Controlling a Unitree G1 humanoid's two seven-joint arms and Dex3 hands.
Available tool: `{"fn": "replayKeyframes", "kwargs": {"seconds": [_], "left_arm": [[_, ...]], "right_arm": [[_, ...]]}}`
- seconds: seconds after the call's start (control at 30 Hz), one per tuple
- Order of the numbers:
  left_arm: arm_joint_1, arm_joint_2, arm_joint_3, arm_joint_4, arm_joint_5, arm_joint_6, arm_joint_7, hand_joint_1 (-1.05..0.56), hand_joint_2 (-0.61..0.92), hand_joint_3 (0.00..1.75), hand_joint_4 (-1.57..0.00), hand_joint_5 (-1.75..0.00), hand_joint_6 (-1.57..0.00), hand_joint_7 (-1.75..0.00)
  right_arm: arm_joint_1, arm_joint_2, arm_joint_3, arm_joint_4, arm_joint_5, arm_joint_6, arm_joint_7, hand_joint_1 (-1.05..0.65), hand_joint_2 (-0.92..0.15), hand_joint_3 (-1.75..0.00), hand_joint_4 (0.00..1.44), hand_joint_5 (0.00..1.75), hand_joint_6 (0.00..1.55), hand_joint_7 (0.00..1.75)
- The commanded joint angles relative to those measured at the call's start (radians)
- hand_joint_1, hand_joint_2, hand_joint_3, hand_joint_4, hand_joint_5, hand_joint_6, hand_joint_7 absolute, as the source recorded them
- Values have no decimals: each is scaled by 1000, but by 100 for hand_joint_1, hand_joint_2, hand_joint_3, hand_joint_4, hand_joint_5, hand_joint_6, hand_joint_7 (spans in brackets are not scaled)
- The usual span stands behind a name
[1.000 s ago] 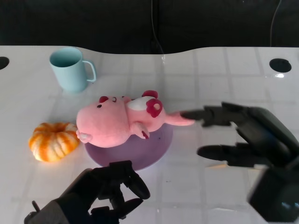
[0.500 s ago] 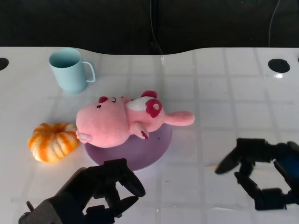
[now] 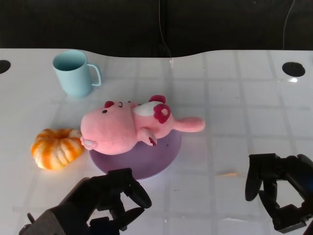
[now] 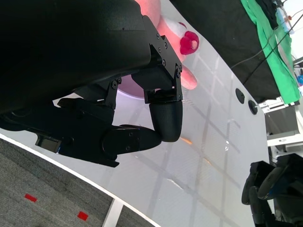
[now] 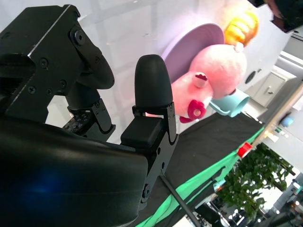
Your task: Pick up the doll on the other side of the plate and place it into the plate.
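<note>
The pink doll (image 3: 122, 128) lies on its side across the purple plate (image 3: 161, 159), its long tail reaching past the plate's right rim. My right hand (image 3: 279, 188) hangs low at the table's near right, well apart from the doll, with its fingers apart and nothing in them. In the right wrist view the doll (image 5: 213, 75) and the plate (image 5: 189, 42) show beyond the fingers (image 5: 150, 80). My left hand (image 3: 105, 200) sits just in front of the plate, fingers curled in on nothing. The left wrist view shows those curled fingers (image 4: 163, 118) and part of the doll (image 4: 182, 42).
A light blue cup (image 3: 74, 72) stands at the back left. An orange pumpkin (image 3: 56, 148) lies left of the plate, close to the doll's head. Round holes mark the table near its far corners (image 3: 293, 68).
My right hand has let go of the doll's tail and drawn back towards me, down to the table's near right. The doll stays lying on the plate. The left hand has barely moved.
</note>
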Motion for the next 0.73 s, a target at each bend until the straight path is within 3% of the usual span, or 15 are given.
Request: {"fn": "replayKeyframes", "kwargs": {"seconds": [0.03,0.3,0.73], "left_arm": [[3,16,9,0,-8,-17,-6,-27,90,45,-58,-173,-60,-130],[10,17,14,4,-16,-30,-9,-23,80,65,-57,-168,-61,-131],[0,28,20,8,-27,-12,-12,-29,85,56,-57,-174,-58,-138]], "right_arm": [[-11,-25,2,1,-22,0,6,16,-22,-156,93,175,80,156],[-9,-30,8,-41,-47,58,24,15,-26,-150,91,175,79,154],[-22,-35,18,-45,-54,62,26,14,-26,-150,92,175,82,152]]}}
